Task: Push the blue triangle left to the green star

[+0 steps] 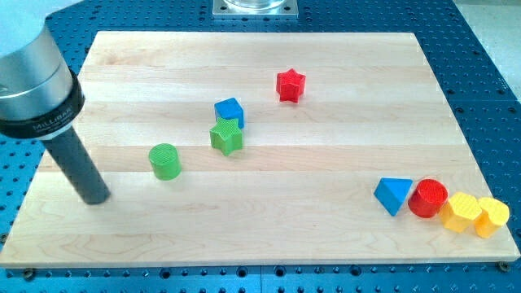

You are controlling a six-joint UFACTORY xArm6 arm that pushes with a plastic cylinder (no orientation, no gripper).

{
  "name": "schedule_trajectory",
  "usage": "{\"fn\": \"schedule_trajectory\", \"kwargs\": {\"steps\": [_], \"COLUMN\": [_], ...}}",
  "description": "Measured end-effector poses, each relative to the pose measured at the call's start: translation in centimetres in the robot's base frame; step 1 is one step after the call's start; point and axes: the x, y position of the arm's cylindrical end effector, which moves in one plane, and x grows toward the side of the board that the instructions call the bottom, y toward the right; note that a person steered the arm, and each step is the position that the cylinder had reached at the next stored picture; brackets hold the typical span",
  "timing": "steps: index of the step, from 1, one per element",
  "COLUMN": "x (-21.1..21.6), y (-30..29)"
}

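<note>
My tip [97,198], a bare end effector holding nothing, must circle right of the blue triangle [392,195], then push toward the green star [227,137].

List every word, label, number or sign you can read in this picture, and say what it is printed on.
One text only: small white lettering on the black band of the arm's metal cylinder, above my tip. It is too small and blurred to read.
No print shows on the blocks or the wooden board.
</note>
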Motion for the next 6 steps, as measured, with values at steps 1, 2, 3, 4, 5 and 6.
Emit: {"fn": "schedule_trajectory", "kwargs": {"steps": [1,2,3,4,5,6], "x": [-1.9,-4.8,-3.3,-5.1,-6.0,-2.8], "y": [9.2,13.0,9.9,8.5,12.4,10.4]}}
